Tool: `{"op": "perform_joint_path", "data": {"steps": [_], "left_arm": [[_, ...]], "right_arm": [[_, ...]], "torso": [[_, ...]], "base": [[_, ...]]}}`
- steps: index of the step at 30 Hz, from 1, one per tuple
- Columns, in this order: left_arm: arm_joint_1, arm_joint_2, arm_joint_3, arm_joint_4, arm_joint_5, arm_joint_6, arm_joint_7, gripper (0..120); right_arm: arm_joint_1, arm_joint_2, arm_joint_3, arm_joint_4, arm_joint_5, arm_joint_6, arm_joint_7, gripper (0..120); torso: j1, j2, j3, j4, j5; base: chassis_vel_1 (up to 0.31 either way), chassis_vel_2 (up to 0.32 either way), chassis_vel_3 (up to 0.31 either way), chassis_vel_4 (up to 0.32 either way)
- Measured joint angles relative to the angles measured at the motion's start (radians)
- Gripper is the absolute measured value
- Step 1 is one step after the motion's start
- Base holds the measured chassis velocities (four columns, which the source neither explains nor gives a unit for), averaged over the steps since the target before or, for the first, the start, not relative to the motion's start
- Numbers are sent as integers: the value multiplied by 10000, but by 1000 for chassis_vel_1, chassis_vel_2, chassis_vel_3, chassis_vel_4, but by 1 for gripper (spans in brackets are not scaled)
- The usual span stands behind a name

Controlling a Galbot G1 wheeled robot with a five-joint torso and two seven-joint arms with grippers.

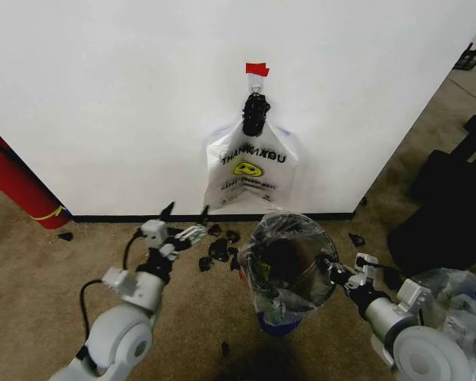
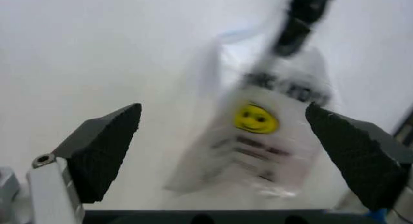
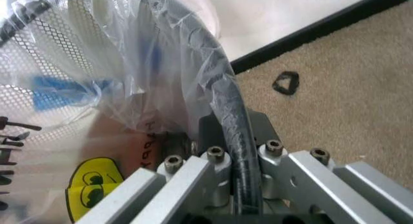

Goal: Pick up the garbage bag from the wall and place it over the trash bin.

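Observation:
The garbage bag (image 1: 300, 235), thin see-through plastic with blue parts, is draped over the black mesh trash bin (image 1: 282, 260) on the carpet in front of me. My right gripper (image 1: 332, 271) is at the bin's right rim. In the right wrist view the bin's black rim (image 3: 227, 100), wrapped in the garbage bag (image 3: 174, 54), runs down between its jaws, which are shut on it. My left gripper (image 1: 186, 213) hovers left of the bin, open and empty. Its black fingertips (image 2: 106, 146) stand wide apart, pointed at the wall.
A whiter bag with a yellow smiley (image 1: 250, 168) hangs on the white wall from a black clip (image 1: 255, 115) under red tape (image 1: 256, 69). Black scraps (image 1: 219, 251) litter the carpet. A red fire extinguisher (image 1: 16, 186) leans at left; a clear plastic heap (image 1: 460, 298) lies at right.

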Motion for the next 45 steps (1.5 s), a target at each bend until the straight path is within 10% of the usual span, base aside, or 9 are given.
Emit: {"op": "perform_joint_path", "data": {"steps": [15, 37, 45], "left_arm": [[1980, -1235, -1375, -159, 633, -685, 270, 100], [2536, -1770, -1493, -598, 1425, -992, 286, 100], [2584, -1800, -1587, -690, 1318, -1145, 388, 100]], "right_arm": [[708, 993, -372, -892, 285, -648, 1433, 0], [2428, -152, -1294, -2802, 272, -1293, 128, 0], [2513, -133, -1401, -2833, 223, -1244, 29, 20]], "torso": [[0, 0, 1, 5, 1], [1, -1, 2, 2, 2], [1, -1, 2, 2, 0]], "base": [[0, 0, 0, 0], [0, 0, 0, 0], [0, 0, 0, 0]]}}
